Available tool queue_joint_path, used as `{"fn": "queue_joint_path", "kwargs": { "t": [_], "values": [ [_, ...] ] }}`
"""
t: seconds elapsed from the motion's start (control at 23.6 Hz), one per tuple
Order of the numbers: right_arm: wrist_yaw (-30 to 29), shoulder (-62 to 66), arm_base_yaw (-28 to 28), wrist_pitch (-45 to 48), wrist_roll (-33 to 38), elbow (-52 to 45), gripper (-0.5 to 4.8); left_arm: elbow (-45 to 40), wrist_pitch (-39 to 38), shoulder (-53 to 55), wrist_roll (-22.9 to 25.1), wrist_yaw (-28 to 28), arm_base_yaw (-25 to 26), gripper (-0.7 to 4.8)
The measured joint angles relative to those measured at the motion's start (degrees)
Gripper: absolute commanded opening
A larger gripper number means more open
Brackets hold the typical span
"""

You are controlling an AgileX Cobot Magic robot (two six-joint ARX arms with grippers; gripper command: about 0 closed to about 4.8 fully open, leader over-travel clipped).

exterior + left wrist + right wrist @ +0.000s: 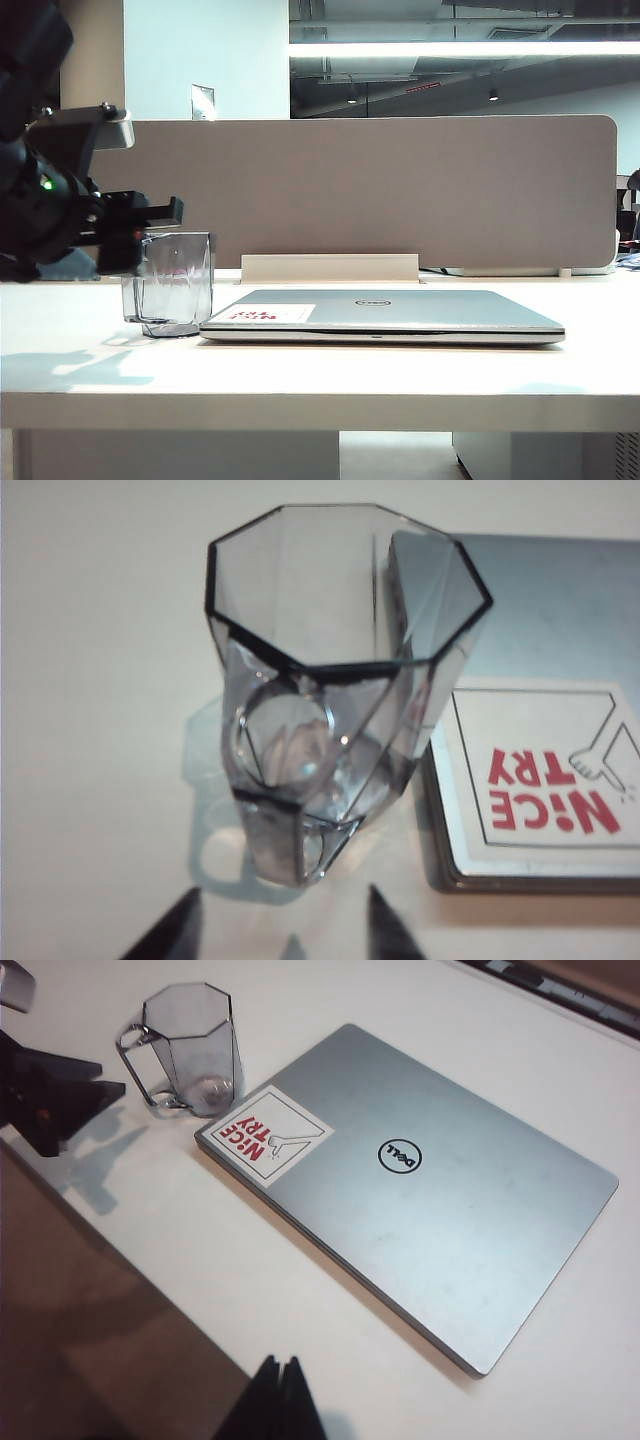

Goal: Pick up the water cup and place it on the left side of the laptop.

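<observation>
Water cup (340,680): light, rigid, slick faceted plastic; best taken across the upper walls, handle avoided. Left gripper (285,925) spread wide, holding nothing, fingertips just short of cup. Cup upright on bench near left end, just beside left edge of laptop (420,1180); placement judged done. Right gripper (280,1400) clenched, empty, above bench's front edge.

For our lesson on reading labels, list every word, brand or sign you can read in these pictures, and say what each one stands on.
"NiCE TRY": red letters on the white sticker at a corner of the laptop lid, beside a line drawing of a pointing hand.
"DELL": inside the oval logo in the middle of the lid.
In the front view the sticker's red letters are too blurred to read.
The cup carries no writing.
</observation>
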Motion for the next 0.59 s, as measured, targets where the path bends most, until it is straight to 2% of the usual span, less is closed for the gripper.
{"fn": "queue_joint_path", "kwargs": {
  "t": [0.13, 0.34, 0.47, 0.59],
  "values": [
    [0.0, -0.3, 0.0, 0.9, 0.1, 0.0, -0.08, 0.2, 3.0, 3.5, -3.2, -0.2, -0.3, 2.20],
    [0.0, -0.5, 0.0, 1.7, 0.1, 0.0, -0.08, 0.8, 4.7, 8.0, -4.0, -1.2, -1.5, 2.19],
    [0.0, -0.5, 0.0, 1.7, 0.1, 0.0, -0.08, 2.6, 5.6, 10.3, -4.5, -5.8, -1.4, 2.19],
    [0.0, -0.5, 0.0, 1.7, 0.1, 0.0, -0.08, 3.5, 6.0, 10.5, -4.5, -7.9, -1.4, 2.19]
  ]
}}
